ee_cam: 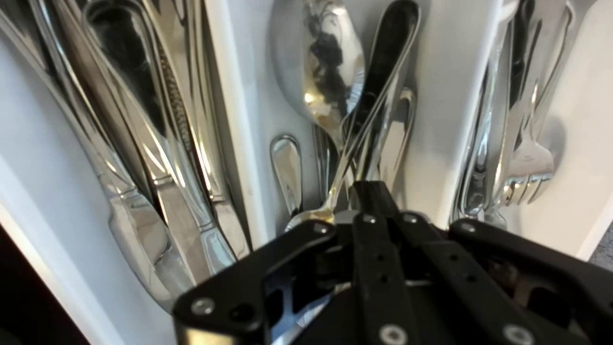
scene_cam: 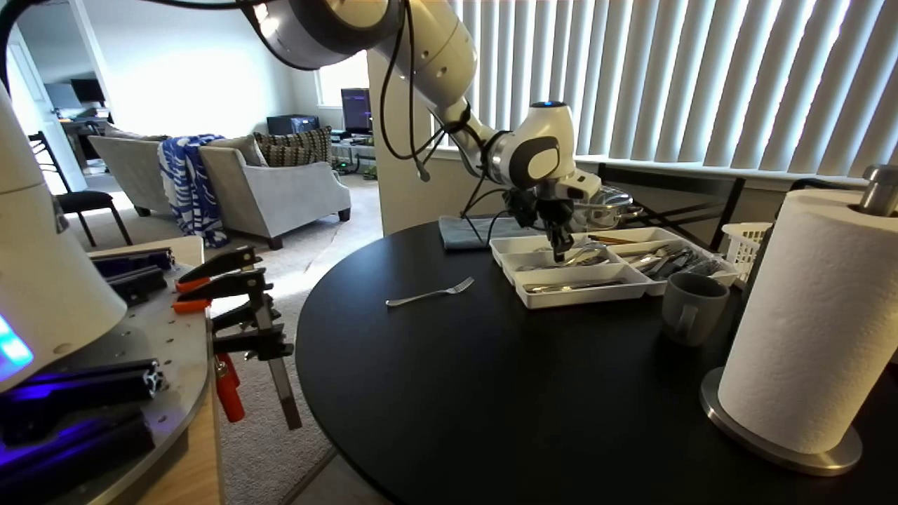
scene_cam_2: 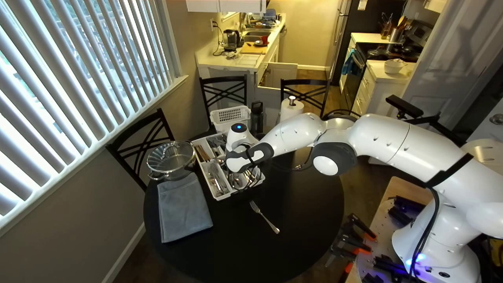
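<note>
The jaws stand closed amid the spoons in the tray; whether anything thin is pinched cannot be told. Working straight up and down would best keep crossed spoons from snagging. Dividers flank the jaws closely; knives lie beyond one, a fork beyond the other, another fork well apart on the table.

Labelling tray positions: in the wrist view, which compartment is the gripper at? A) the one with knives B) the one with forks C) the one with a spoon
C: the gripper points into the middle compartment where a spoon lies, knives to one side, a fork to the other.
</note>
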